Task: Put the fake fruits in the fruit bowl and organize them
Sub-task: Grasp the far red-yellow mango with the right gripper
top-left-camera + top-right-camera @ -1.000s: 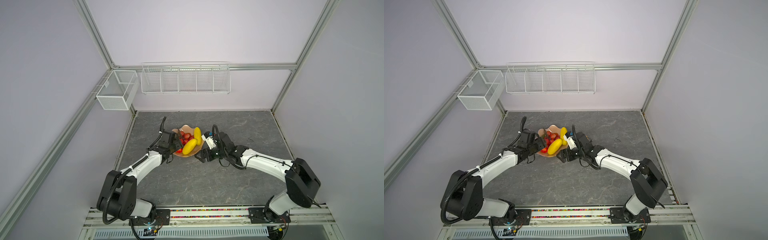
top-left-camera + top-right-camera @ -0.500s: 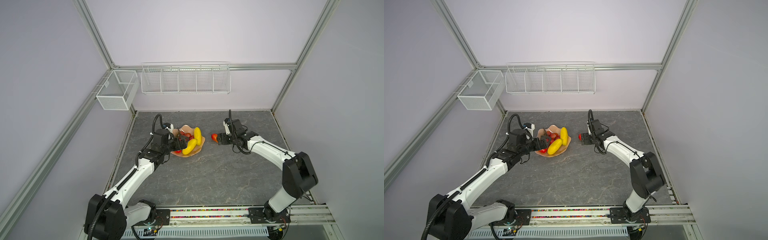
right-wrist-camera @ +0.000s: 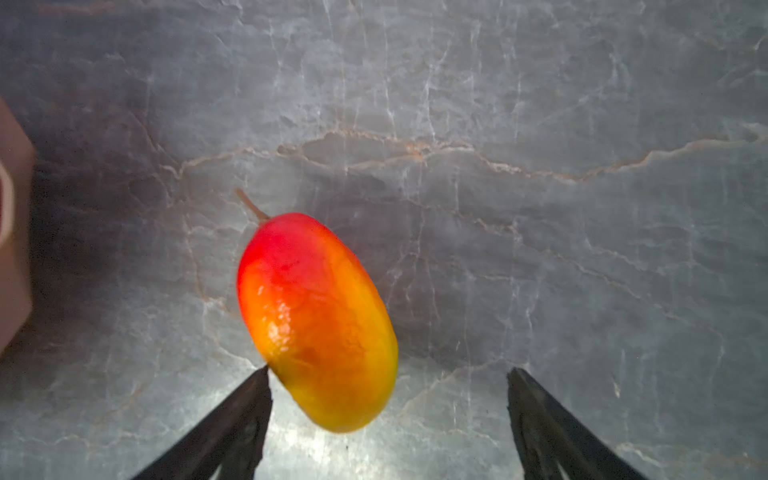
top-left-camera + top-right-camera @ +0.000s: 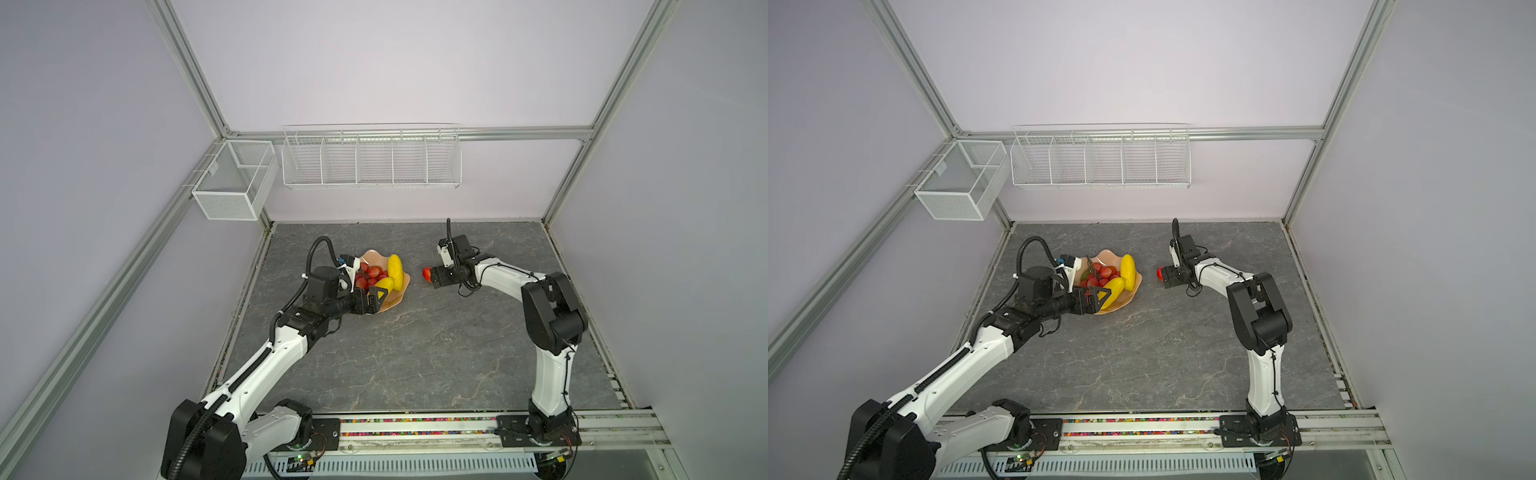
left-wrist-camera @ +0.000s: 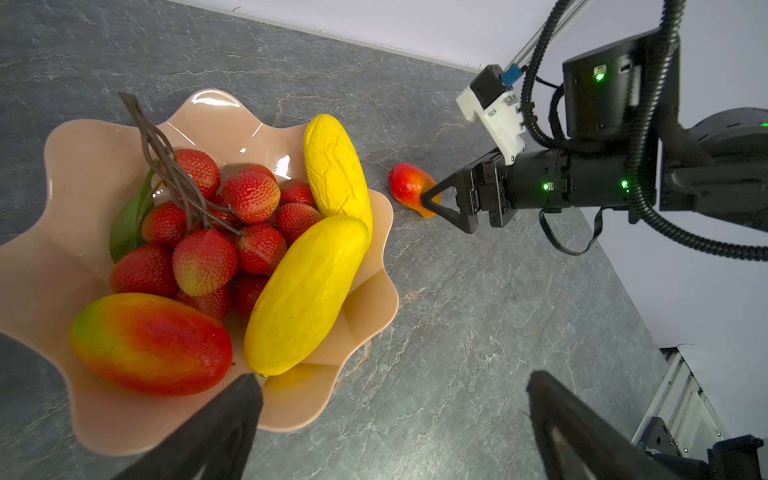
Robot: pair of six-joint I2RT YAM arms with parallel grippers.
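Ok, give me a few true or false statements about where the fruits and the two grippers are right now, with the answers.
1. Both yellow fruits lie in the fruit bowl. True.
2. No fruit lies outside the fruit bowl. False: a red-orange mango lies on the table.
3. The right gripper is shut on that mango. False: it is open, with the mango on the table at its fingertips.
4. The left gripper is open and holds nothing. True.

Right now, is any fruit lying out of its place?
Yes. One red-orange mango lies on the grey table, outside the pink fruit bowl, to its right in both top views. The open right end effector straddles its end without gripping.
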